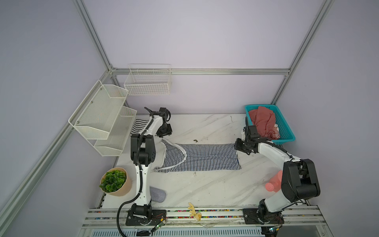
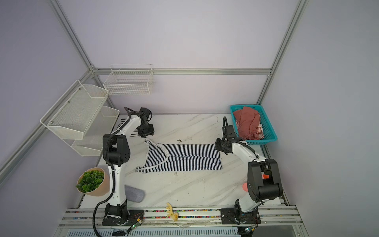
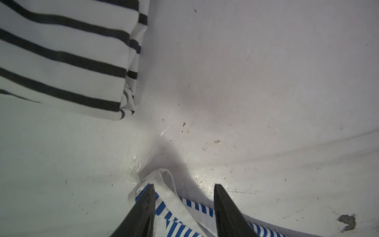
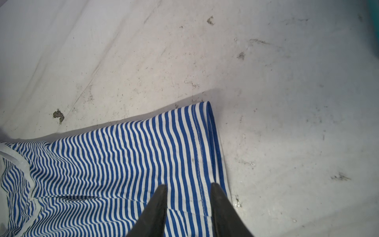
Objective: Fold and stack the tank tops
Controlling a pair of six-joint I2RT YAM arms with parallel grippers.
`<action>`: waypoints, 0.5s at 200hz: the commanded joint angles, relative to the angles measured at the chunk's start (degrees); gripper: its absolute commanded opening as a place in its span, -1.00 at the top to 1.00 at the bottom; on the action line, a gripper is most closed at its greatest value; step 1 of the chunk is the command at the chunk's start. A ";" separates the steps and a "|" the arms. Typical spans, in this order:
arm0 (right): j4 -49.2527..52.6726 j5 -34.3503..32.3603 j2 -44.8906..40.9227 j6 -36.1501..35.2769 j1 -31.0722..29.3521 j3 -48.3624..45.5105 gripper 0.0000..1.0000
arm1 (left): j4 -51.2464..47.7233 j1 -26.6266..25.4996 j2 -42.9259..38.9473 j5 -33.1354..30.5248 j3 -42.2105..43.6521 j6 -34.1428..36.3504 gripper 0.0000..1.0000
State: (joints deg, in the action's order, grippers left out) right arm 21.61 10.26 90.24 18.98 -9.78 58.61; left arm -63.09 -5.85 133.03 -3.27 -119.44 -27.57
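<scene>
Laying out looks finished and the first fold looks about to begin. In a top view the navy-striped top (image 1: 205,157) lies spread flat at the middle of the table (image 1: 205,190). The left claw (image 1: 164,134) hangs over its far strap and the right claw (image 1: 238,146) over its far hem corner. The white top (image 1: 139,125) with black stripes sits folded at the far left corner, partly hidden by the left arm (image 1: 143,147). By my reading one top is done and this is the second.

In the left wrist view the left claw (image 3: 184,185) stands open. Its fingers are apart, with the white-edged strap of the navy-striped top (image 3: 178,223) lying loose on the table beneath them, and nothing is pinched. The white top (image 3: 61,61) shows its folded edge nearby, clear of the strap.

In the right wrist view the right claw (image 4: 188,184) is also parted, poised above the hem. Flat striped cloth shows between the fingers, and the claw holds nothing that I can see. The next move probably calls for both claws to drop, nip strap and hem together, and carry the far edge evenly over to the near edge. Otherwise the cloth is likely to skew.

In a top view the table is pale, marble-patterned, scuffed and specked with dirt. A teal basket (image 2: 261,141) holding red cloth (image 2: 247,123) stands at the far right corner. White mesh shelves (image 2: 78,115) and a wire basket (image 2: 129,86) hang on the lilac walls (image 2: 184,41). A potted plant (image 2: 90,180) sits at the near left, well apart from the work.
</scene>
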 commanded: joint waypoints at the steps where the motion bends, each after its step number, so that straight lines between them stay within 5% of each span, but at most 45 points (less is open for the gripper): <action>1: -0.29 0.37 1.03 0.19 -0.43 0.53 0.23 | -2.03 0.02 0.99 0.67 -5.19 2.07 0.06; 57: -0.41 0.24 1.70 0.24 -0.99 0.10 0.23 | -3.51 0.12 0.83 -0.09 -1.00 3.05 0.07; 100: -0.51 0.20 1.83 0.33 -1.21 -0.36 0.23 | -3.83 0.28 0.60 -1.59 0.52 3.13 0.41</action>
State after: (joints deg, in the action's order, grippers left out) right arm 21.58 10.33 91.50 18.98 -10.52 58.61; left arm -65.82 -5.76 134.78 -3.53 -120.07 -25.43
